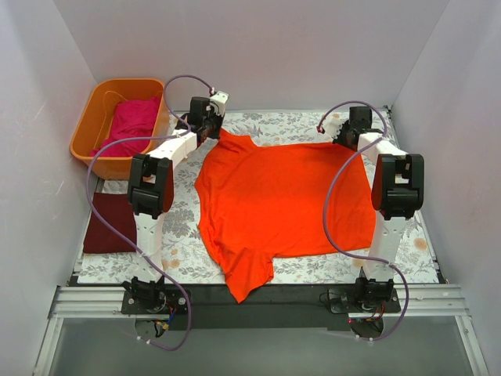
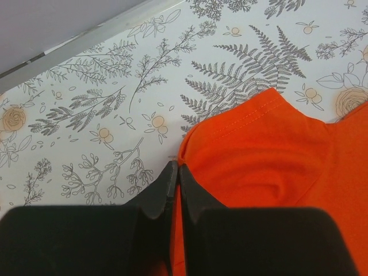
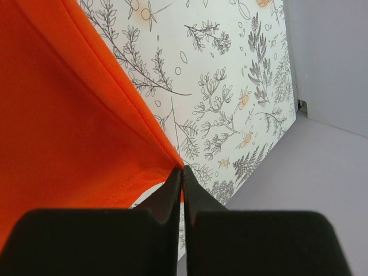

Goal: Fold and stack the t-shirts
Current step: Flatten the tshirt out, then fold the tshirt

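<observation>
The bright orange-red t-shirt (image 1: 282,200) lies spread on the floral table cover, one sleeve hanging over the near edge. My left gripper (image 1: 213,124) is shut on its far left edge; in the left wrist view the cloth (image 2: 270,155) runs between the closed fingers (image 2: 176,171). My right gripper (image 1: 342,135) is shut on its far right corner, pinching the hem (image 3: 115,92) at the fingertips (image 3: 181,172). The magenta-pink t-shirt (image 1: 133,121) is crumpled in the orange tub. The dark maroon t-shirt (image 1: 109,223) lies folded at the left edge.
The rigid orange tub (image 1: 90,129) stands at the back left. Purple cables loop over both arms. Grey walls close in the table at the back and both sides. The floral cover (image 1: 407,258) shows bare to the right of the shirt.
</observation>
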Robot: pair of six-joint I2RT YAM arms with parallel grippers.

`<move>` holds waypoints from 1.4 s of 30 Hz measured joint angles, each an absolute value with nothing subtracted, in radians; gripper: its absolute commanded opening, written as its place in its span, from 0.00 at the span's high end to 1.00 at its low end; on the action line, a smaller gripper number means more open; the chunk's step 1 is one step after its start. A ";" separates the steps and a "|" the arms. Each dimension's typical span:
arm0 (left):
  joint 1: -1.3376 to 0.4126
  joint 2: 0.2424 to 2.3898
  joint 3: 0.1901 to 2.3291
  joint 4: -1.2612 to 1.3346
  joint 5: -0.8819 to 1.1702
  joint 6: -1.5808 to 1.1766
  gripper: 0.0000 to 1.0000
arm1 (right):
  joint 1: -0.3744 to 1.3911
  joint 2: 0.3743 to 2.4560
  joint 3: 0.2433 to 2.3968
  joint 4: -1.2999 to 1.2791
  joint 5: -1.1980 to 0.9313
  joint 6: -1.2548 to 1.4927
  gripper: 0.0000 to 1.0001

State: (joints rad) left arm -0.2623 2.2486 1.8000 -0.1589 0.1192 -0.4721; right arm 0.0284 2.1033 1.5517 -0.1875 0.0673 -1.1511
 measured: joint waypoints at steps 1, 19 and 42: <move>-0.262 2.247 1.800 -0.163 0.121 -0.472 1.00 | 0.028 2.103 1.555 -0.192 0.064 -1.151 0.99; -0.422 1.682 1.434 -0.363 0.124 -0.402 1.00 | 0.017 1.969 1.539 -0.347 -0.114 -1.235 0.99; -0.556 1.496 1.088 -0.638 0.166 -0.583 1.00 | -0.076 1.822 1.240 -0.416 -0.162 -1.367 0.99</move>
State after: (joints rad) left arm -0.5564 1.4960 1.0878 -0.6384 0.1661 -0.5831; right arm -0.0765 1.8217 1.2396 -0.4164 -0.1616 -1.3674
